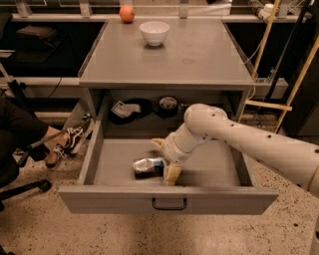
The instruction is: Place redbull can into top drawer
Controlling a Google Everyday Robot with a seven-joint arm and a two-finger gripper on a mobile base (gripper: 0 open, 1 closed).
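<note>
- A grey cabinet stands with its top drawer pulled fully open toward the viewer. A small black handle sits at the centre of the front panel.
- The redbull can lies on its side on the drawer floor, near the front and about mid-width.
- A white robot arm reaches in from the right. Its gripper hangs low inside the drawer at the can's right end.
- The two fingers are spread wider than the can, one beyond it and one nearer the front. They appear to straddle it without clamping it.
- Judged step: the can is inside the drawer, so placing looks nearly done.
- The next move probably calls for lifting the gripper straight up and clear, without nudging the can or catching the drawer front.
- On the cabinet top, a white bowl and an orange fruit sit well apart from the action.
</note>
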